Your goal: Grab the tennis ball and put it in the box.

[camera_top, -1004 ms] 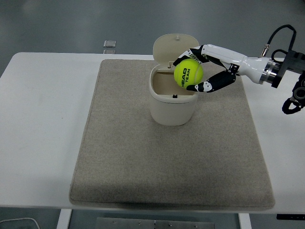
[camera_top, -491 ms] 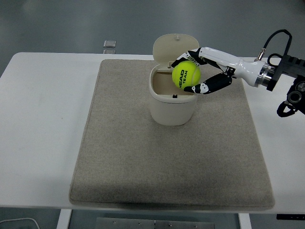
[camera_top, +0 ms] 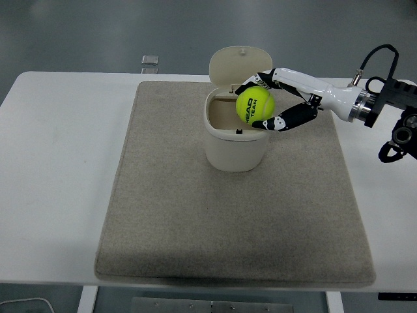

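the tennis ball (camera_top: 254,105) carried black print that read "head" with "team" beneath it. no other text, number or sign could be read anywhere else.

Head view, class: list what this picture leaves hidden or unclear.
- Box floor: hidden by its own front wall and the tennis ball.
- Right robot hand: some fingertips hidden behind the ball.
- Small object at the table's far edge: too small to identify.
- Left arm: out of view.

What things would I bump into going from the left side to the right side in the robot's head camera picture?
Small silvery square object → cream plastic box with its lid open → yellow-green tennis ball → right robot hand holding the ball.
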Available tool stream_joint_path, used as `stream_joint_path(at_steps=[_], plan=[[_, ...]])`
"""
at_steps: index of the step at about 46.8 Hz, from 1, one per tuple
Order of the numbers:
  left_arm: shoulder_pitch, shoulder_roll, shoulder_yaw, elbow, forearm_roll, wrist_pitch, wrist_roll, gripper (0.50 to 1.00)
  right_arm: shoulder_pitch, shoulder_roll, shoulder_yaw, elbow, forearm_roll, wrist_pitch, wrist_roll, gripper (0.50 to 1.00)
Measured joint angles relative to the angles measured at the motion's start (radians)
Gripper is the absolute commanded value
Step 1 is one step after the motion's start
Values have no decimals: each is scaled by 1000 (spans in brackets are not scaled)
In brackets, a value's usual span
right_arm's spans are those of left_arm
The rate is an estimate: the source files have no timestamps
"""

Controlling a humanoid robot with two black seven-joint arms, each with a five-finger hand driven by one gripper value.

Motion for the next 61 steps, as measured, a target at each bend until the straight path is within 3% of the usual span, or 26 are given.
stream_joint_path(at_steps=[2, 21, 34, 39, 45, 55, 61], plan=[[0, 0, 0, 0, 0, 0, 0, 992, 0, 0, 0, 0, 0, 0, 0, 793], [0, 0, 0, 0, 0, 0, 0, 992, 2, 0, 1, 1, 2, 6, 1, 856], [0, 0, 0, 0, 0, 0, 0, 992, 2, 1, 3, 0, 2, 6, 2, 860], [0, 0, 0, 0, 0, 0, 0, 992, 3, 1, 3, 0, 2, 10, 2, 893], [0, 0, 0, 0, 0, 0, 0, 992, 3, 0, 3, 0, 6, 17, 2, 893], [0, 0, 0, 0, 0, 0, 0, 992, 3, -7, 14, 2, 28, 107, 7, 893], [0, 0, 0, 0, 0, 0, 0, 992, 3, -27, 21, 2, 123, 172, 8, 893]])
